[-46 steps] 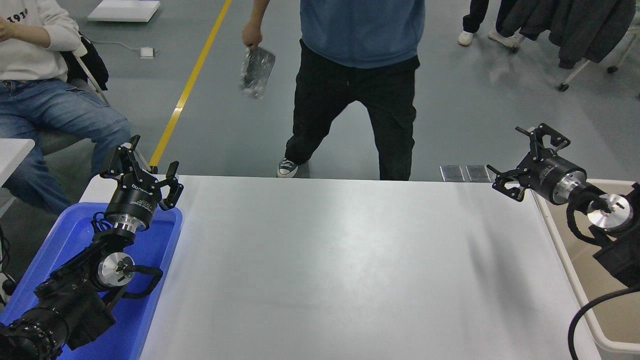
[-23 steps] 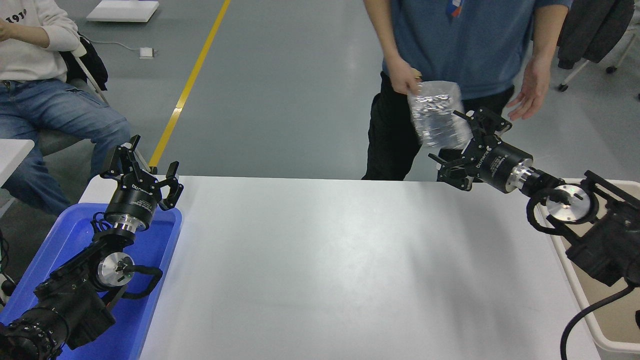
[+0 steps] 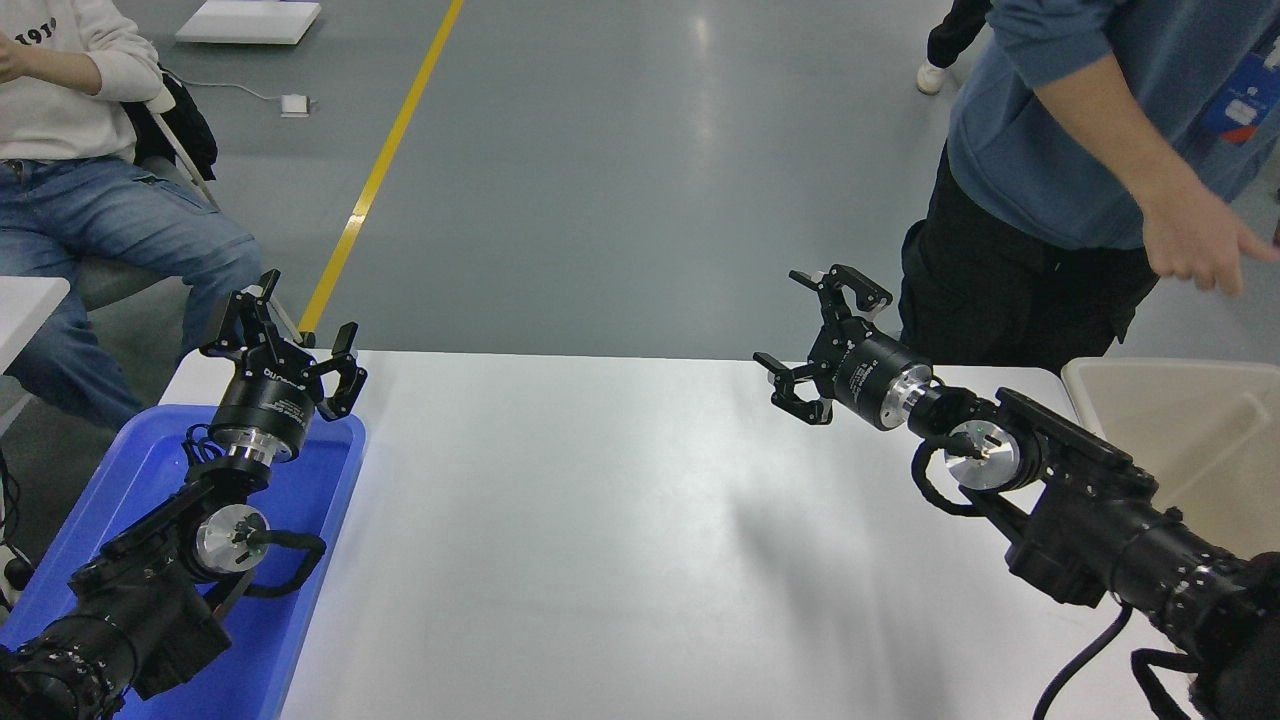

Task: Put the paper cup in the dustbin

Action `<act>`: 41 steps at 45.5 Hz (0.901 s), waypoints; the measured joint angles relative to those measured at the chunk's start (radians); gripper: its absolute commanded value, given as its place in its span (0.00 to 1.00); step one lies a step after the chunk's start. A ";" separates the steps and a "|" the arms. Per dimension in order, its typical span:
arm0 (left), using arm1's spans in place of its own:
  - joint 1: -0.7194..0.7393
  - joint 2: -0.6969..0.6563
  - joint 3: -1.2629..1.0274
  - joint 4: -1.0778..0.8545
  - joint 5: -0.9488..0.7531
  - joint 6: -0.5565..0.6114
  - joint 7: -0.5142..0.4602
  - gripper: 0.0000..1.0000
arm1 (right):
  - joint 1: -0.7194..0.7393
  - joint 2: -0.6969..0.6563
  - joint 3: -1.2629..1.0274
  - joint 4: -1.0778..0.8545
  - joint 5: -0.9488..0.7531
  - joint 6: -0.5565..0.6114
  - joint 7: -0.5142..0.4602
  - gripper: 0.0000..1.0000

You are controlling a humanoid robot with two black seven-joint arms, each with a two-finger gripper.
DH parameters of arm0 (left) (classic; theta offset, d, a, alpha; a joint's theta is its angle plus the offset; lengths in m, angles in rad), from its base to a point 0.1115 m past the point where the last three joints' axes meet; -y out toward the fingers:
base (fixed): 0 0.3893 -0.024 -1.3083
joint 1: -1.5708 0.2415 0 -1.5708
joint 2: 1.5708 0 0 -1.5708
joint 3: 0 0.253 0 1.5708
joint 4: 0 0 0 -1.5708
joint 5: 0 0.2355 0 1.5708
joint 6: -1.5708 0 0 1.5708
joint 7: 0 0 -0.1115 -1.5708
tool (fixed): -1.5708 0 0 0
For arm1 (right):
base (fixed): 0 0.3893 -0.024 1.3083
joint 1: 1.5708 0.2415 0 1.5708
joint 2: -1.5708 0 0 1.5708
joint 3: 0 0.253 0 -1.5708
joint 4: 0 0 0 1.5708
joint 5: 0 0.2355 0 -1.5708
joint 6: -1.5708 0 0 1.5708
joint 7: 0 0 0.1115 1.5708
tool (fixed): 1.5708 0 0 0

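Observation:
No paper cup shows in the head view. The beige dustbin [image 3: 1190, 420] stands at the table's right edge, partly behind my right arm. My right gripper [image 3: 812, 335] is open and empty, held above the table's far edge, right of the middle. My left gripper [image 3: 285, 330] is open and empty, parked over the blue tray's far end at the lower left.
A bright blue tray [image 3: 320, 500] lies under the left arm. A person in a blue top [image 3: 1060, 150] stands at the far right, one hand [image 3: 1195, 240] out over the dustbin. Another person [image 3: 90, 200] sits at the far left.
My right gripper has swung left from the dustbin side to the table's far edge. The standing person has moved right; the clear plastic bag they held no longer shows.

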 measured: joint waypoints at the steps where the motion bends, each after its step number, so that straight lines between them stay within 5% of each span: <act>1: 0.000 0.000 0.000 0.000 0.000 0.000 0.000 1.00 | 0.002 0.006 0.000 -0.012 -0.001 -0.017 0.005 1.00; 41: 0.002 0.000 -0.001 -0.001 0.000 0.000 0.000 1.00 | 0.001 0.093 0.012 -0.097 0.002 -0.125 0.071 1.00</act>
